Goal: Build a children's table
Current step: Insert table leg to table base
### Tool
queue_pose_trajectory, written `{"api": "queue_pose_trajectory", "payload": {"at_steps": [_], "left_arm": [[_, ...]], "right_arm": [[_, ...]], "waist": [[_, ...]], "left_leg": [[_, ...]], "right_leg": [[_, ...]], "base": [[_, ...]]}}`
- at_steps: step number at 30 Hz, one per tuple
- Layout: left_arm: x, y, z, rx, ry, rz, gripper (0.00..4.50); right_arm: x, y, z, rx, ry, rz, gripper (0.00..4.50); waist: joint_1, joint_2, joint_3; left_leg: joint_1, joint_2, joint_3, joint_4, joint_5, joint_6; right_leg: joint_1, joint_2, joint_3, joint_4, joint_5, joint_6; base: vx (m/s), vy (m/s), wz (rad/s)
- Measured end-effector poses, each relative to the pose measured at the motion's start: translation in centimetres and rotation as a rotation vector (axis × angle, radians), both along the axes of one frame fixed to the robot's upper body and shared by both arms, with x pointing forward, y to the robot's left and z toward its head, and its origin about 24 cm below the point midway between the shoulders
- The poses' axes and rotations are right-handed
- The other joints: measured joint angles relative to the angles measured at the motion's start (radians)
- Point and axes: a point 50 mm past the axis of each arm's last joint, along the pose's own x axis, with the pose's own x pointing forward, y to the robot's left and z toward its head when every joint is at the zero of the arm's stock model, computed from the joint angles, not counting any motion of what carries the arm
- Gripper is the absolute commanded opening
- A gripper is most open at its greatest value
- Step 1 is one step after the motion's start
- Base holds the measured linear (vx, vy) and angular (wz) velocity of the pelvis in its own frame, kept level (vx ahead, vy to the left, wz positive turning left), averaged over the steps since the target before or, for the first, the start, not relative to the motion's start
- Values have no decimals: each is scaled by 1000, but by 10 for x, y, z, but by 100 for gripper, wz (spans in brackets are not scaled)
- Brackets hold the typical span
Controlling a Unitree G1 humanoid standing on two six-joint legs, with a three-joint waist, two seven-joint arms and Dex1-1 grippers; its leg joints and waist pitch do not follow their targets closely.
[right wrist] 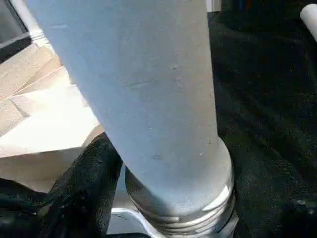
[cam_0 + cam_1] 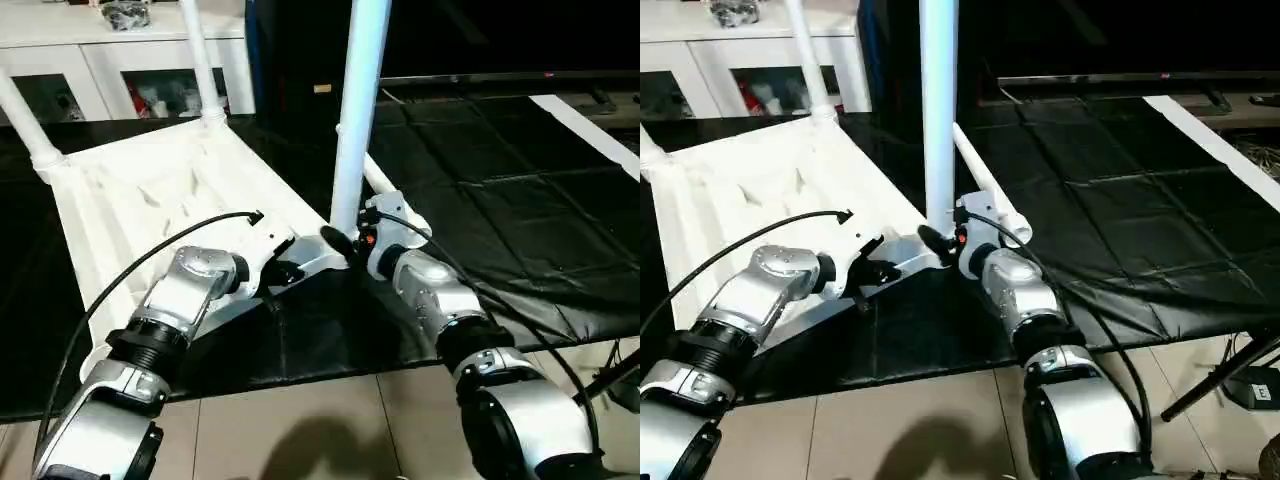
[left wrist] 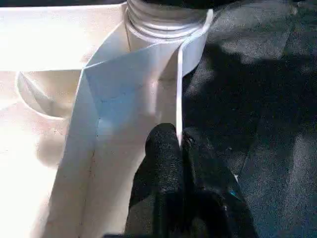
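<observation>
The children's table top lies underside up on a black mat. Two white legs stand in its far corner sockets. A third leg stands upright in the near right corner socket, its threaded base showing in the right wrist view. My right gripper is open around that base, with one black finger beside it and the other standing off. My left gripper is shut on the top's thin near rim, just left of that corner. Another leg lies on the mat behind the upright one.
The black mat spreads to the right, with a white strip across its far right. A white glass-door cabinet stands behind the table top. Tiled floor lies in front, and a dark stand leg is at the right.
</observation>
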Motion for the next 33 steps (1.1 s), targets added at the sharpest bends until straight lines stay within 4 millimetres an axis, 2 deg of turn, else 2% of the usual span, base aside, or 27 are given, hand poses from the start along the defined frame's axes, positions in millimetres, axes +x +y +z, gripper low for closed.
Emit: {"api": "queue_pose_trajectory", "payload": {"at_steps": [5, 9, 15, 19, 23, 26, 27, 30, 33], "left_arm": [[-3, 8, 1, 20, -12, -34, 0], [-6, 16, 2, 34, -17, -95, 0], [-13, 30, 6, 67, -13, -207, 0], [-18, 39, 9, 84, 4, -256, 0], [-21, 38, 13, 114, 27, -271, 0], [-26, 29, 15, 118, 62, -273, 0], [-29, 21, 13, 89, 78, -232, 0], [-30, -7, 8, -4, 95, -110, 0], [-29, -22, 5, -57, 99, -75, 0]], "right_arm": [[-6, -5, -1, 4, -42, 98, 391], [-13, -21, -3, -16, -60, 217, 430], [-17, -43, 2, -47, -77, 374, 447], [-17, -52, 4, -59, -79, 381, 447], [-17, -34, 3, -8, -66, 360, 447], [-17, -16, 0, 29, -34, 311, 447], [-16, -9, -1, 47, -9, 253, 447], [-15, 11, 0, 118, 51, 133, 447], [-14, 14, 0, 121, 79, 67, 447]], "waist": [[0, 0, 0], [5, 0, 0], [14, 0, 0], [19, 0, 0], [16, 2, 1], [21, 6, 2], [24, 13, 2], [26, 26, 1], [21, 27, 0]], "left_leg": [[0, 0, 0, -1, 0, 0], [-1, 0, 0, -1, 0, 0], [-8, 0, 0, -1, 0, 0], [-11, 0, 1, -1, 0, 0], [-11, 1, 1, -1, 0, 0], [-10, 0, 1, -1, 0, 0], [-9, 0, 1, 0, 0, 0], [-11, -2, 3, 1, 0, 1], [-12, -2, 3, 1, 0, 1]], "right_leg": [[0, 0, 0, 0, -2, 4], [0, 0, 0, -1, 0, 0], [-5, 0, 0, -2, 0, 0], [-8, 0, 1, -2, 0, -1], [-9, 0, 1, -1, 0, -1], [-9, 0, 1, -2, 0, -1], [-9, -1, 1, -2, 0, -1], [-9, -3, 4, -3, 0, -1], [-9, -2, 4, -3, 0, 0]], "base": [[0, 0, 0], [0, 0, 0], [0, 0, 0], [0, 0, 0], [0, 0, 0], [0, 0, 0], [0, 0, 0], [0, 0, 0], [0, 0, 0]]}}
